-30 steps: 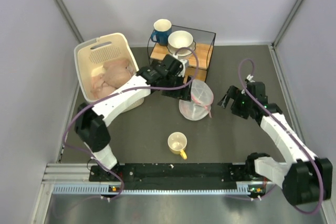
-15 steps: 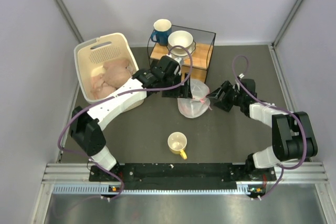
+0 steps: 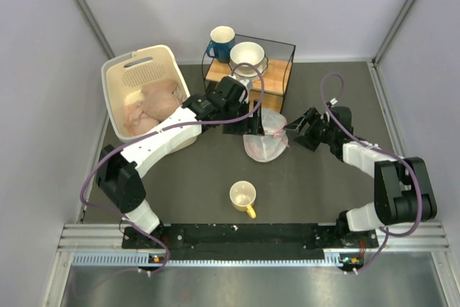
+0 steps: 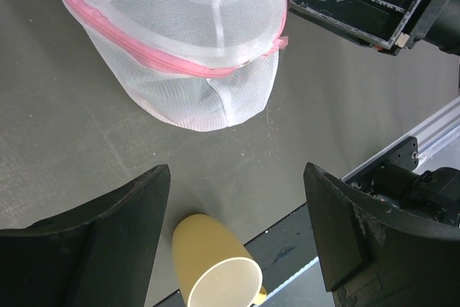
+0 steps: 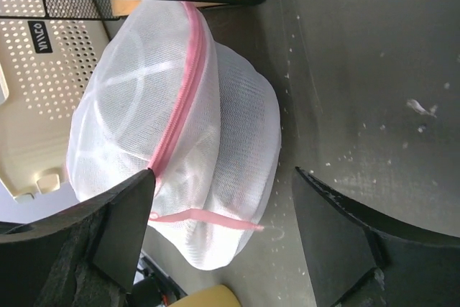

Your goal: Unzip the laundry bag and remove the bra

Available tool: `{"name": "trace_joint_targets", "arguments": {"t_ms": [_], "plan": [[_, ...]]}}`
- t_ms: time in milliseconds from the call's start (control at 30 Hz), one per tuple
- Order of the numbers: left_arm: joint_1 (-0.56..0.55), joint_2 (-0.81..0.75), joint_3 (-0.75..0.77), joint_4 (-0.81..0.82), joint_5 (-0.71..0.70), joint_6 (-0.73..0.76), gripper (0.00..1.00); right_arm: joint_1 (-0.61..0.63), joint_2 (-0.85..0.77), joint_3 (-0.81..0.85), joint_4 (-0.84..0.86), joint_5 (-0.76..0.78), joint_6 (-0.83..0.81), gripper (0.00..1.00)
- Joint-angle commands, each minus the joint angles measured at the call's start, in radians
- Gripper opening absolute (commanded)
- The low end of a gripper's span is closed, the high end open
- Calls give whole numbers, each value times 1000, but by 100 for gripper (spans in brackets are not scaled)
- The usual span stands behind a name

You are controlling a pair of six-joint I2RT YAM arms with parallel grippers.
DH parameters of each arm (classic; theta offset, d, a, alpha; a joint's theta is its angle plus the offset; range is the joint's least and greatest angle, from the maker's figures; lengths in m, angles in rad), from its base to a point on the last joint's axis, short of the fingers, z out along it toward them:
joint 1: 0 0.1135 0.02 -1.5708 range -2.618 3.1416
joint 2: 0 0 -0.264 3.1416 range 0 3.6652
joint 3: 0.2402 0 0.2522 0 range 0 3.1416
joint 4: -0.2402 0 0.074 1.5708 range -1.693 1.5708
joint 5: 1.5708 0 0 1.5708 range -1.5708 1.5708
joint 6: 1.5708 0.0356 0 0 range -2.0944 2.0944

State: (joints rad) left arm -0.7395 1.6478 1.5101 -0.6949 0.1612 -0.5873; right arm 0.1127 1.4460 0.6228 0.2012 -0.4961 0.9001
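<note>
The laundry bag (image 3: 264, 139), a dome of white mesh with a pink zip (image 5: 180, 109) around its rim, lies on its side on the dark counter (image 3: 323, 199), near the middle and toward the far edge. Along the stretch visible in both wrist views the zip is closed. A pink pull tab (image 4: 282, 42) projects from the rim on the side facing the right arm. The contents cannot be made out through the mesh.

The left hand (image 4: 233, 177) hangs over the bag's far left side, fingers spread wide and grasping nothing. The right hand (image 5: 223, 177) is level with the bag on its right, also spread. One fingertip is just beside the zip rim, but whether it touches cannot be told.

A yellow mug (image 3: 243, 197) stands between the bag and the near edge, well apart from the bag. Just behind the bag is a black wire-frame box (image 3: 277, 44) holding a wooden block (image 3: 273, 75) and a white cup (image 3: 247, 56). A blue mug (image 3: 220, 41) stands on the box at the far edge. Toward the far left corner, a cream slotted basket (image 3: 136, 70) holds pale peach cloths (image 3: 154, 102).
</note>
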Motion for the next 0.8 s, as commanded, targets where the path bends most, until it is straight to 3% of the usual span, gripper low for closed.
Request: {"name": "trace_joint_targets", "arguments": {"t_ms": [0,200,367,467,567,600,700,767], "plan": [[-1,18,9,37,8,-3,80,-8,-107,46,-81,86,-76,78],[-1,26,13,38,20,0,80,-10,-92,77,-97,126,-95,79],[0,21,16,38,26,-2,80,-10,62,146,-37,25,-67,79],[-1,18,12,35,31,-6,80,-11,155,149,85,-57,-17,74],[-1,10,-10,44,64,-29,81,-8,206,138,191,-99,26,55],[2,10,-14,49,83,-37,80,-8,212,137,202,-108,34,34],[-1,6,-45,89,138,-72,81,-8,176,100,233,-111,52,0],[2,7,-57,107,162,-94,82,-8,99,59,213,-76,51,0]]}}
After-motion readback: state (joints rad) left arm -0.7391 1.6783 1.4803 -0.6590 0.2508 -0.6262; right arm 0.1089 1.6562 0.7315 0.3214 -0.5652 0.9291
